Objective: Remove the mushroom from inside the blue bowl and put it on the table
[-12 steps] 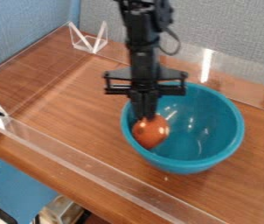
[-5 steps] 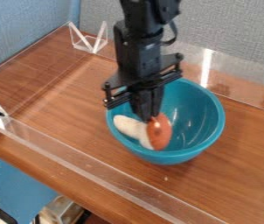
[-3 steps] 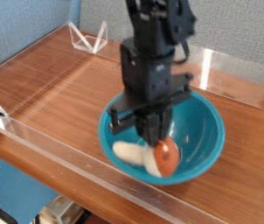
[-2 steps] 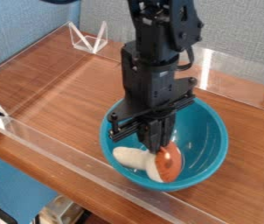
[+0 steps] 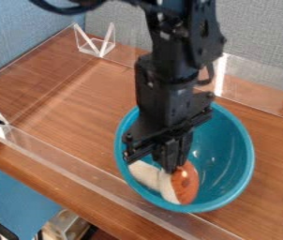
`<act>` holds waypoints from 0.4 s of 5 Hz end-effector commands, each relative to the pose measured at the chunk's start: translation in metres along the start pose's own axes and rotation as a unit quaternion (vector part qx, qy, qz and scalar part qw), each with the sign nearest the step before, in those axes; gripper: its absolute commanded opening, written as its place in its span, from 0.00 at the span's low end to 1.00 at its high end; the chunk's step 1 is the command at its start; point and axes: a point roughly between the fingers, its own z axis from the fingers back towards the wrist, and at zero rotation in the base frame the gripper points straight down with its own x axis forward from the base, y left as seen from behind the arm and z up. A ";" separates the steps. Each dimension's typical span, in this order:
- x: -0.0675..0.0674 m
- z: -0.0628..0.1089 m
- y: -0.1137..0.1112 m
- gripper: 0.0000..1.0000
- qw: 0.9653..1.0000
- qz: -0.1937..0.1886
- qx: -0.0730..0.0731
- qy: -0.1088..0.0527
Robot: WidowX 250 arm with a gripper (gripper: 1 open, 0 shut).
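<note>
A small clear triangular stand (image 5: 97, 40) sits at the far corner, with a blue-grey wall (image 5: 32, 28) behind it.

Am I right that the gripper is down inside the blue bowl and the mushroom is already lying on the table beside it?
Not quite. The gripper is down inside the blue bowl, but the camera view shows the mushroom inside the bowl at the fingertips, not on the table.
</note>
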 end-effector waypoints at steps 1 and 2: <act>-0.005 -0.006 0.000 0.00 1.000 0.011 -0.002 -0.003; -0.004 -0.015 0.001 0.00 1.000 0.026 -0.001 -0.006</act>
